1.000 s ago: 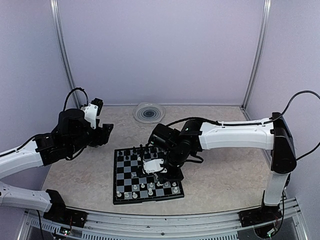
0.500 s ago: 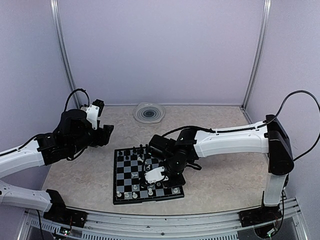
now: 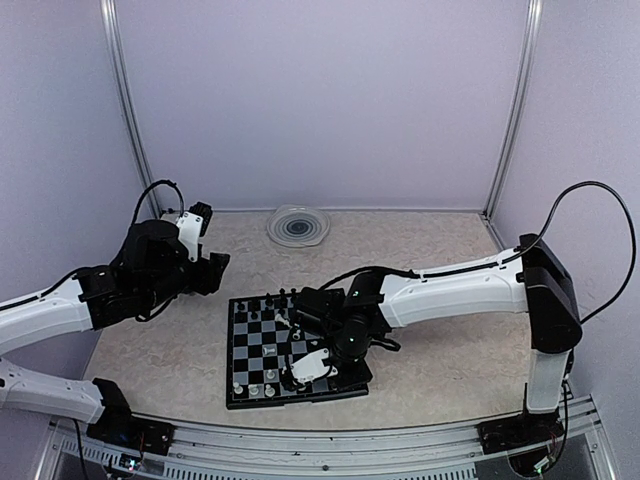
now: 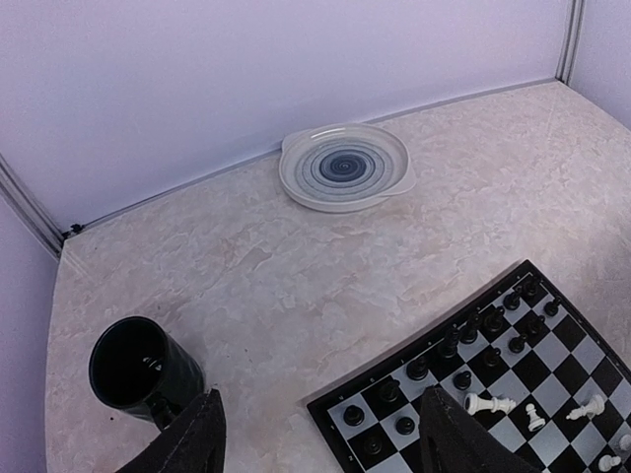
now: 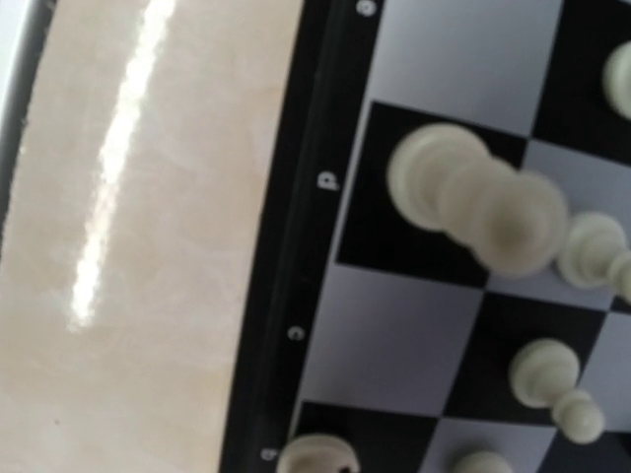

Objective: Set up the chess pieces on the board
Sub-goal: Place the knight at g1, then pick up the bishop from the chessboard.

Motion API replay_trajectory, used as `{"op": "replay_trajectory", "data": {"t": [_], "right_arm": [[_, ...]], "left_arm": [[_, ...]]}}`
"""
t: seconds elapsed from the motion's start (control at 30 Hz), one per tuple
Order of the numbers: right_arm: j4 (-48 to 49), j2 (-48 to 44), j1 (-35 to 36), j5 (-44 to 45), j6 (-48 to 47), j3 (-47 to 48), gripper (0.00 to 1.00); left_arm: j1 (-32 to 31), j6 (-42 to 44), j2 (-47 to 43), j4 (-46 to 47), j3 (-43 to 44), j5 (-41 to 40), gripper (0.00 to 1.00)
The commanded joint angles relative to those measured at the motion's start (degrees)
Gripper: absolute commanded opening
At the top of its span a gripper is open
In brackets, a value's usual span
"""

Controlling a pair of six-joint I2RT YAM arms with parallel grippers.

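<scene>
The board (image 3: pixel 250 338) lies near the front of the table, with black chess pieces (image 4: pixel 418 368) along its far rows and cream ones (image 3: pixel 254 389) along its near row. A cream piece (image 4: pixel 490 403) lies on its side in the middle squares. My right gripper (image 3: pixel 300 375) is low over the near row, shut; its fingertips are hidden. The right wrist view shows a tall cream piece (image 5: pixel 483 207) on a black square beside the board's border (image 5: pixel 286 296). My left gripper (image 4: pixel 330 448) hangs open over the table left of the board, holding nothing.
A black cup (image 4: pixel 143 370) stands just left of my left gripper. A round pale ridged plate (image 3: pixel 297 225) sits by the back wall. Metal frame posts stand in the back corners, and the right arm stretches across the board's right half.
The right arm has swung its gripper from the board's middle down toward the near row. The left arm has barely shifted.
</scene>
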Motion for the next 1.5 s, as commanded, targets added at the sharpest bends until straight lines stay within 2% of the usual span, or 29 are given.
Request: {"op": "replay_trajectory", "data": {"t": [0.0,0.3,0.77,0.93,1.0,1.17,1.47], "right_arm": [[0.04,1.06,0.65,0.30,-0.79,-0.79,0.02],[1.17,0.44,0.70,0.64,-0.37,-0.76,0.15],[1.57,0.31,0.69,0.79,0.52,-0.40,0.17],[-0.29,-2.14,0.56,-2.34,1.09,3.04,0.28],[-0.86,-2.48,-0.24,-1.36,2.09,5.63,0.32],[-1.48,-1.00,-5.67,-3.47,5.16,11.79,0.31],[-0.72,4.38,-9.31,-2.14,9.34,13.98,0.34]], "left_arm": [[0.11,-0.49,0.41,-0.34,1.91,0.42,0.66],[0.06,-0.49,1.00,-0.54,2.05,1.38,0.66],[-0.33,-0.58,1.37,-0.86,2.24,2.09,0.66],[-0.62,-0.54,1.17,-0.96,2.28,1.75,0.66],[-0.67,-0.56,1.04,-0.96,2.28,1.61,0.66],[-0.64,-0.93,1.11,-1.05,2.36,1.67,0.67],[-0.73,-0.84,1.60,-1.35,2.60,1.91,0.67]]}}
